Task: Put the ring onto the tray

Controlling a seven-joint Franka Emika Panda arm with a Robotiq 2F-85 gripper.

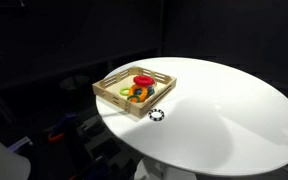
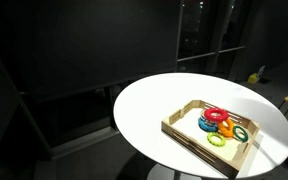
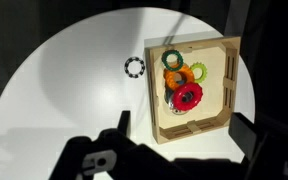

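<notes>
The ring (image 3: 135, 67) is tiny and dark with pale flecks. It lies on the white table just beside the tray (image 3: 228, 80), apart from it. It also shows in an exterior view (image 1: 156, 114), in front of the tray's rim (image 1: 112, 95). The light-wood tray shows in the second exterior view too (image 2: 187, 134), where the ring is not discernible. My gripper (image 3: 184, 122) shows only in the wrist view. It is open and empty, high above the table, with its fingers straddling the tray's near edge.
The tray holds a red piece (image 3: 187, 96) and orange, yellow and green pieces. The round white table (image 1: 234, 110) has curved edges and dark surroundings on all sides. Bare tabletop spreads around the ring and past the tray.
</notes>
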